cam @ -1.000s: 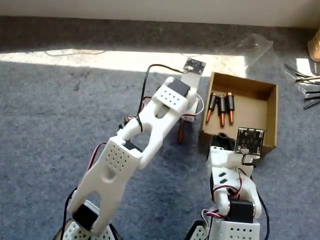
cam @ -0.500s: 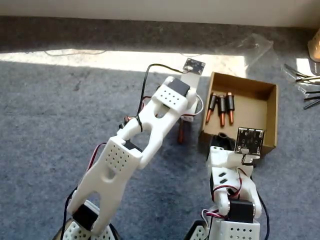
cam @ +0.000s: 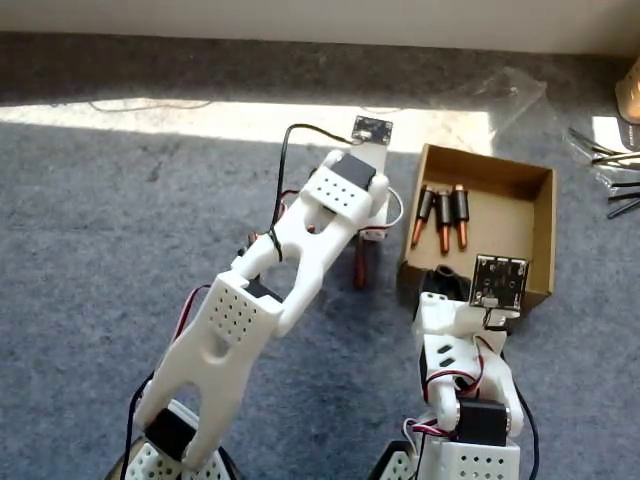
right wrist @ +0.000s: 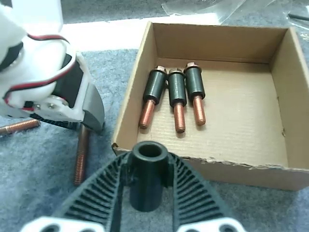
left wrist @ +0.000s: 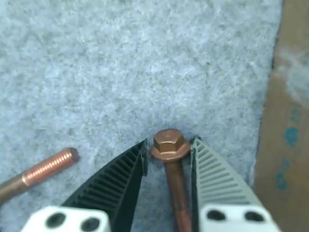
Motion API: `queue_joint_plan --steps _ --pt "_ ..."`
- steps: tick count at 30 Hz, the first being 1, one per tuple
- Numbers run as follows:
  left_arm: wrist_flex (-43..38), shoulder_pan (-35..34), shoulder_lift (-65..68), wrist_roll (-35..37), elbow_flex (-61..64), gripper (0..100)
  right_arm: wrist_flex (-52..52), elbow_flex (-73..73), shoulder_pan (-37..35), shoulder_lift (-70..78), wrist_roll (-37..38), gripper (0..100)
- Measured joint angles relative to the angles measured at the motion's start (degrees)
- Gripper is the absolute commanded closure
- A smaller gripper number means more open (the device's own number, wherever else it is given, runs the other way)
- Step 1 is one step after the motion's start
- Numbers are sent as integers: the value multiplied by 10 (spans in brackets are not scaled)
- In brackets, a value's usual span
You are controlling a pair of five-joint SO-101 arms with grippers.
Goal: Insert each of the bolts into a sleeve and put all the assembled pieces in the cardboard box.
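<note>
My left gripper (left wrist: 169, 142) is part open around a copper bolt (left wrist: 170, 146), hex head at the fingertips and shank running back between the jaws. In the high view that bolt (cam: 360, 268) lies just left of the cardboard box (cam: 535, 215). A second bolt (left wrist: 46, 166) lies loose on the carpet close by. My right gripper (right wrist: 148, 159) is shut on a black sleeve (right wrist: 147, 181), held upright with its bore open, just in front of the box's near wall (right wrist: 203, 166). Three assembled pieces (right wrist: 176, 94) lie side by side inside the box.
Grey carpet surrounds everything. A clear plastic bag (cam: 500, 92) lies behind the box, and black strips (cam: 610, 160) sit at the far right edge. The left arm's white links (cam: 290, 260) cross the middle of the carpet.
The left arm's wrist has turned slightly. The right arm has stayed put.
</note>
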Motion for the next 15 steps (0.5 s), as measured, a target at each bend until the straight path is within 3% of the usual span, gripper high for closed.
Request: queue_joint_plan --steps 7,15 --pt "26 0 1 6 -16 857 0 0 0 0 0 994" --pt "89 0 11 64 -55 857 0 0 0 0 0 994"
